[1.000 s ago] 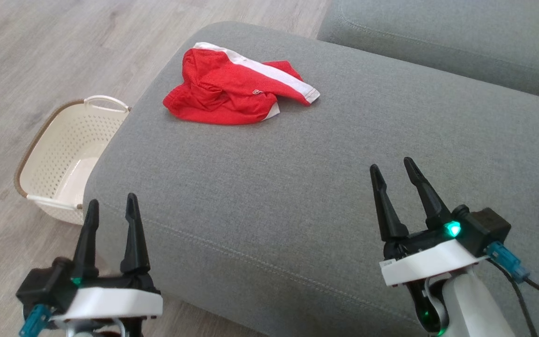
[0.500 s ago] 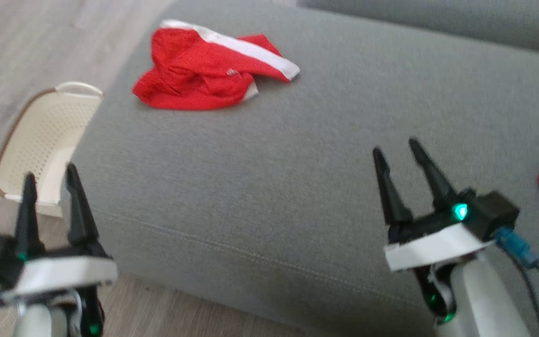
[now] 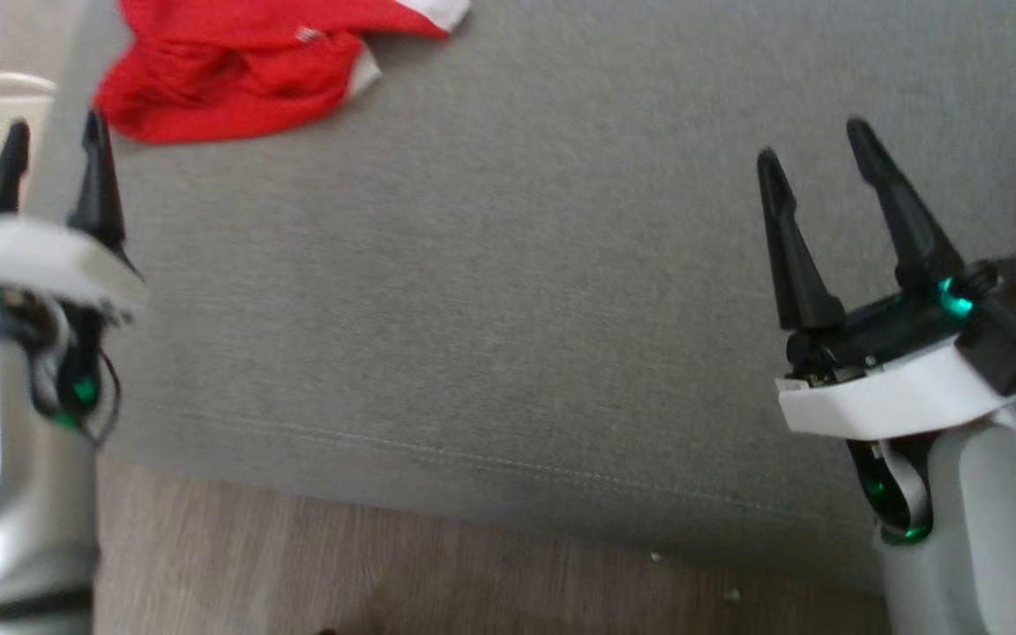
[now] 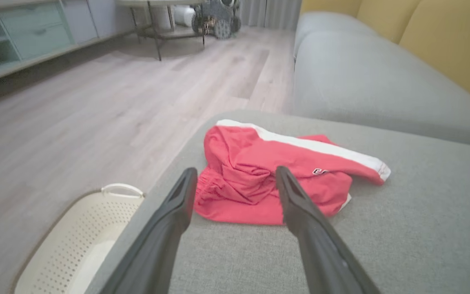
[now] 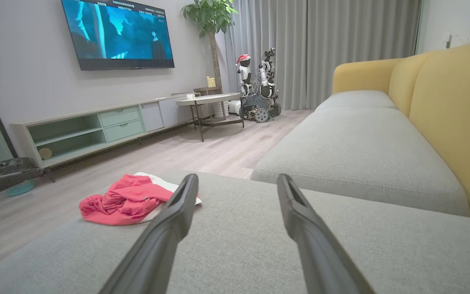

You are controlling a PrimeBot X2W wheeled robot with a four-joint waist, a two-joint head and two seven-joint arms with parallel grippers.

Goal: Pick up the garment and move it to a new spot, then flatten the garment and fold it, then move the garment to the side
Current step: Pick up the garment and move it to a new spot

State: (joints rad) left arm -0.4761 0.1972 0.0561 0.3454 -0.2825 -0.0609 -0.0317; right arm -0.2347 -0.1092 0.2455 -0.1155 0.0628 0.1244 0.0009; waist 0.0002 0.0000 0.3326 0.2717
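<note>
my left claw (image 3: 54, 141) and right claw (image 3: 815, 145) both stand spread and empty above the grey cushion (image 3: 490, 265), readied, i judge, to reach the red garment (image 3: 235, 79) crumpled near its far left corner. the left wrist view shows the whole garment dead ahead, with a white basket (image 4: 67, 245) on the floor beside it. the head view crops the garment's top.

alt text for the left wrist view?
A crumpled red garment with a white stripe lies on a grey sofa cushion, framed between the two dark fingers of the open left end effector. A cream perforated basket sits on the wood floor beside the cushion.
</note>
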